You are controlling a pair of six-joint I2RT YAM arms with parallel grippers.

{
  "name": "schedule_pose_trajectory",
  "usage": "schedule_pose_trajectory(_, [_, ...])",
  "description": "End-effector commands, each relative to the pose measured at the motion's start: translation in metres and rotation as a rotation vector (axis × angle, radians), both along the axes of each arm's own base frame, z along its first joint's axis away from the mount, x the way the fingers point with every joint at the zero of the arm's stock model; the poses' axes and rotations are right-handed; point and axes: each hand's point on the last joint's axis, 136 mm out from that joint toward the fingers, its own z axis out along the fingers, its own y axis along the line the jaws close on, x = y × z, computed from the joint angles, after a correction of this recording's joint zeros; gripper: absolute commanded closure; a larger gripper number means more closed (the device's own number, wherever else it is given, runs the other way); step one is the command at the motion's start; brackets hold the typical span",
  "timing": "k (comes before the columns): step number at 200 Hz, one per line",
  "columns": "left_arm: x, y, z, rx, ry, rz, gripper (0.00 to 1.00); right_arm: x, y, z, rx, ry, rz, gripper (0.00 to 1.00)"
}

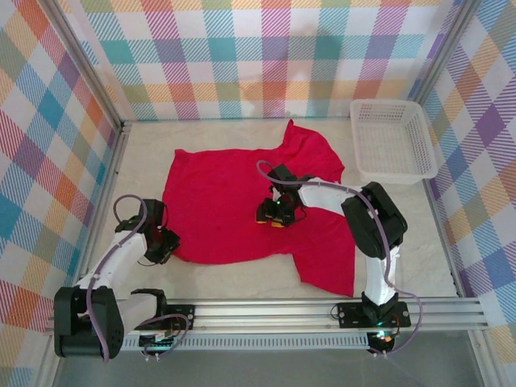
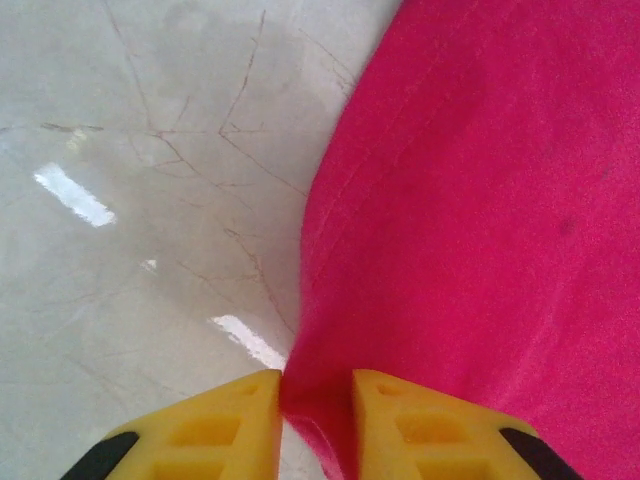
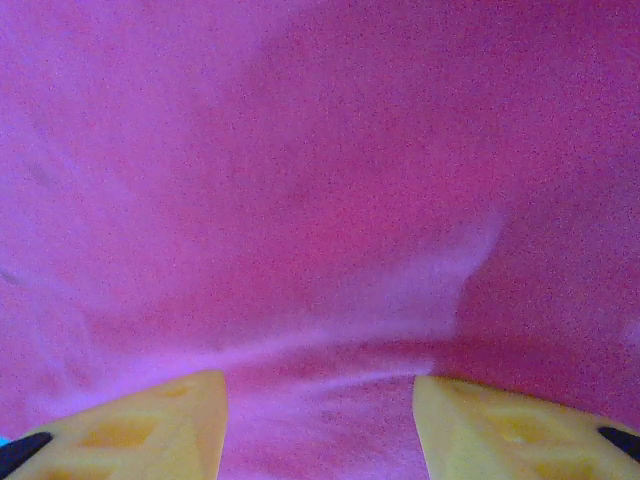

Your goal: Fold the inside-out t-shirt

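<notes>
- As it lies spread over the pale, veined bench (image 1: 403,242), the inside-out t-shirt (image 1: 218,193) covers the middle of the surface, mostly flat, bright red.
- One flap of the shirt reaches toward the far wall, near the white mesh basket (image 1: 385,102). Another runs down toward the near rail on the right side.
- The basket sits in the far right corner, just beside the shirt's far flap; whether the two touch cannot be told.
- The left tool (image 1: 167,246) is at the shirt's near left corner, low on the bench.
- From the left wrist, its yellow fingers (image 2: 230,425) stand close together with the shirt's stitched edge (image 2: 320,300) pinched in the narrow gap between them. Bare bench (image 2: 150,200) lies to the left of that edge.
- The right tool (image 1: 276,219) is down on the middle of the shirt, its arm stretched over the cloth.
- From the right wrist, its fingers (image 3: 150,425) are spread wide, with a soft ridge of red cloth (image 3: 340,350) running across between them. They pinch nothing.
</notes>
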Motion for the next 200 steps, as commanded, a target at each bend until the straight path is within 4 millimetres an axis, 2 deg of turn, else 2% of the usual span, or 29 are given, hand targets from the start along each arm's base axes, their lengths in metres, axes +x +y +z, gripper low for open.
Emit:
schedule_pose_trajectory(1, [0.026,-0.001,0.002,-0.012,-0.063,0.014,0.79,0.025,-0.038,-0.042,-0.116,0.036,-0.097,0.47])
schedule_pose_trajectory(15, [0.037,-0.002,0.004,-0.016,-0.063,-0.004,0.84,0.033,-0.045,-0.045,-0.139,0.036,-0.099,0.47])
schedule_pose_trajectory(40, [0.057,-0.004,0.005,-0.003,-0.054,-0.049,1.0,0.039,-0.05,-0.048,-0.164,0.041,-0.084,0.47])
schedule_pose_trajectory(91, [0.092,0.009,0.018,0.117,0.023,-0.178,1.0,0.04,-0.073,-0.06,-0.259,0.065,-0.057,0.47])
schedule_pose_trajectory(112, [0.107,0.018,0.03,0.246,0.087,-0.275,1.0,0.041,-0.079,-0.059,-0.28,0.064,-0.046,0.47])
schedule_pose_trajectory(122, [0.108,0.022,0.038,0.309,0.124,-0.314,1.0,0.041,-0.076,-0.056,-0.268,0.064,-0.04,0.47])
schedule_pose_trajectory(142, [0.101,0.023,0.055,0.386,0.136,-0.343,0.95,0.043,-0.066,-0.046,-0.215,0.058,-0.032,0.46])
schedule_pose_trajectory(159, [0.088,0.011,0.064,0.355,0.091,-0.35,0.93,0.046,-0.06,-0.038,-0.183,0.048,-0.03,0.45])
schedule_pose_trajectory(181, [0.063,-0.016,0.061,0.248,0.043,-0.392,0.89,0.049,-0.055,-0.027,-0.162,0.03,-0.022,0.45])
schedule_pose_trajectory(200, [0.042,-0.027,0.052,0.196,0.053,-0.413,0.85,0.051,-0.052,-0.019,-0.146,0.019,-0.014,0.45])
